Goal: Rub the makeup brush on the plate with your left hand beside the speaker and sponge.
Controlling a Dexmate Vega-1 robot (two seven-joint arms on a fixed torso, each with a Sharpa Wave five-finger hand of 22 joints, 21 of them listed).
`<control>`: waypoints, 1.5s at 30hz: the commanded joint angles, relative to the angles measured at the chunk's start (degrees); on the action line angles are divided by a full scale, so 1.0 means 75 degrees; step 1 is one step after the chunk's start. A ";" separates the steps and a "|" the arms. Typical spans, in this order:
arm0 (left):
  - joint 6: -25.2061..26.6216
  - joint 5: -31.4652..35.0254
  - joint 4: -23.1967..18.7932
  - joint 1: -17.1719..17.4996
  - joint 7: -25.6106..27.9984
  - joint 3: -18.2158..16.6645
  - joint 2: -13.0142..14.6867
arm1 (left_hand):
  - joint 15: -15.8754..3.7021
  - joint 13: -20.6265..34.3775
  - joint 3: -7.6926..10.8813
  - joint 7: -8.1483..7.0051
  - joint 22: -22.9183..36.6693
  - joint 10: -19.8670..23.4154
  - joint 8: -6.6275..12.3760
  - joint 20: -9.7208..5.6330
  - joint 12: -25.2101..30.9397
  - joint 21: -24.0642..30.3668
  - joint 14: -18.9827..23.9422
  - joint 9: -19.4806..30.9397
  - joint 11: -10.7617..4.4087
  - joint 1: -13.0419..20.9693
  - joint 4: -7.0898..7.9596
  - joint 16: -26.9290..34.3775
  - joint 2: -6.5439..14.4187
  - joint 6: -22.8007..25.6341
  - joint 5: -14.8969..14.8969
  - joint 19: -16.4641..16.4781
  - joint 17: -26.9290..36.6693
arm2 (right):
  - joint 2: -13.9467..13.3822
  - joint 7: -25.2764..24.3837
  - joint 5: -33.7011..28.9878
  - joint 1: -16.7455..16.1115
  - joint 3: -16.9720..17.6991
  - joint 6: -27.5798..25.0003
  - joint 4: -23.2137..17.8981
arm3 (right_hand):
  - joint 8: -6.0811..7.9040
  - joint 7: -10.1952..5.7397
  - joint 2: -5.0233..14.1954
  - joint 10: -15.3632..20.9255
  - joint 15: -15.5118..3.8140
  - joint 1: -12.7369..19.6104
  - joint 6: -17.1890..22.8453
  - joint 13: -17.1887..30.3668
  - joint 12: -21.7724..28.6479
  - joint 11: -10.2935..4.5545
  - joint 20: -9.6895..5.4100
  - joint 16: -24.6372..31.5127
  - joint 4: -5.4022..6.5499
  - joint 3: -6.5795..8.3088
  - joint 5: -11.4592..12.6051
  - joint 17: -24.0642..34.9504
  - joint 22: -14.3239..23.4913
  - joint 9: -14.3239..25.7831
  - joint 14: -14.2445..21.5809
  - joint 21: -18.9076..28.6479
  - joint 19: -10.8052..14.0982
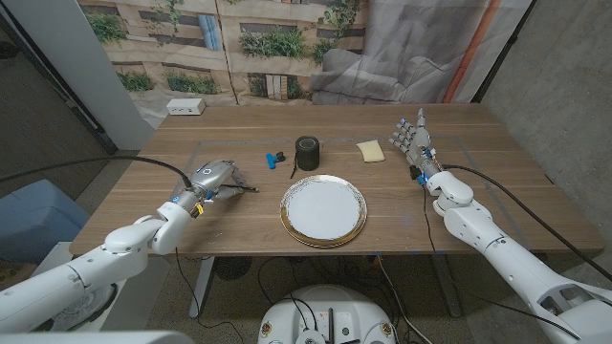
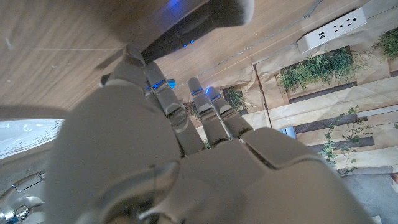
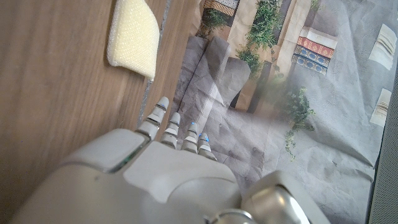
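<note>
Centrally, white gold-rimmed plate (image 1: 355,232) bare, left robot hand (image 1: 216,180) gripping makeup brush (image 1: 247,190), right robot hand (image 1: 413,139) open, fingers apart.

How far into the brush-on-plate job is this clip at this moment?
Near the end. Done: the left hand appears to hold the makeup brush, whose dark end pokes out toward the plate. In hand: the brush is being set down on the table, left of the plate, not touching it. Left: only letting go of the brush and drawing back from the plate, which sits in front of the speaker and sponge. The right hand waits, fingers apart, holding nothing.
</note>
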 commanded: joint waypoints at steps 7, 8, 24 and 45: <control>-0.0362 0.0059 -0.0040 -0.0093 -0.0054 0.0037 0.0354 | -0.1142 -0.0044 -0.0177 -0.0124 0.0011 -0.1080 -0.0023 0.0046 -0.0088 -0.0005 -0.0256 0.0085 0.0006 -0.0274 -0.0038 -0.0001 -0.0285 -0.0732 0.0003 -0.0210 0.0003 | 0.0000 -0.0002 0.0001 -0.0002 0.0000 0.0001 -0.0002 | 0.0039 0.0011 0.0771 -0.0062 0.0068 0.0011 -0.0060 0.0023 0.0051 -0.0008 0.0053 0.0026 0.0035 -0.0003 0.0050 0.0025 0.0044 0.0020 -0.0005 0.0036 -0.0015; -0.0391 0.0034 -0.0044 -0.0101 -0.0087 0.0028 0.0369 | -0.1132 -0.0054 -0.0215 -0.0142 0.0012 -0.1522 -0.0067 0.0100 -0.0091 -0.0011 -0.0355 0.0051 0.0004 -0.0350 -0.0023 -0.0001 -0.0352 -0.1109 0.0012 -0.0321 0.0009 | -0.0001 -0.0003 0.0001 -0.0002 0.0000 0.0000 -0.0004 | 0.0039 0.0014 0.0771 -0.0061 0.0069 0.0011 -0.0061 0.0023 0.0052 0.0006 0.0052 0.0026 0.0035 -0.0003 0.0050 0.0025 0.0044 0.0020 -0.0005 0.0037 -0.0011; -0.1055 -0.0434 -0.0119 -0.0469 -0.1217 -0.0095 0.0669 | -0.0733 -0.0113 -0.0481 -0.0183 -0.0031 -0.4126 -0.0070 0.0463 -0.0117 -0.0081 -0.1989 -0.0054 0.0030 -0.1490 0.0103 -0.0056 -0.0662 -0.2937 -0.0044 -0.1638 -0.0034 | -0.0003 -0.0006 0.0001 -0.0004 0.0001 -0.0004 -0.0010 | 0.0038 0.0003 0.0771 -0.0060 0.0066 0.0011 -0.0064 0.0024 0.0053 0.0011 0.0050 0.0026 0.0035 -0.0003 0.0050 0.0025 0.0044 0.0020 -0.0004 0.0037 -0.0013; -0.1982 -0.2739 0.0799 -0.0588 -0.1297 -0.0616 -0.0341 | -0.0567 -0.0117 -0.0448 0.0118 -0.0019 -0.5037 -0.0011 0.0476 -0.0119 -0.0025 -0.2152 -0.0054 0.0105 -0.2650 0.0555 -0.0018 -0.0007 -0.3365 -0.0062 -0.1780 -0.0029 | -0.0003 -0.0003 0.0002 -0.0004 0.0001 -0.0001 -0.0007 | 0.0038 0.0017 0.0771 -0.0071 0.0061 0.0012 -0.0062 0.0025 0.0049 0.0017 0.0050 0.0025 0.0035 -0.0004 0.0050 0.0025 0.0044 0.0020 -0.0008 0.0037 -0.0012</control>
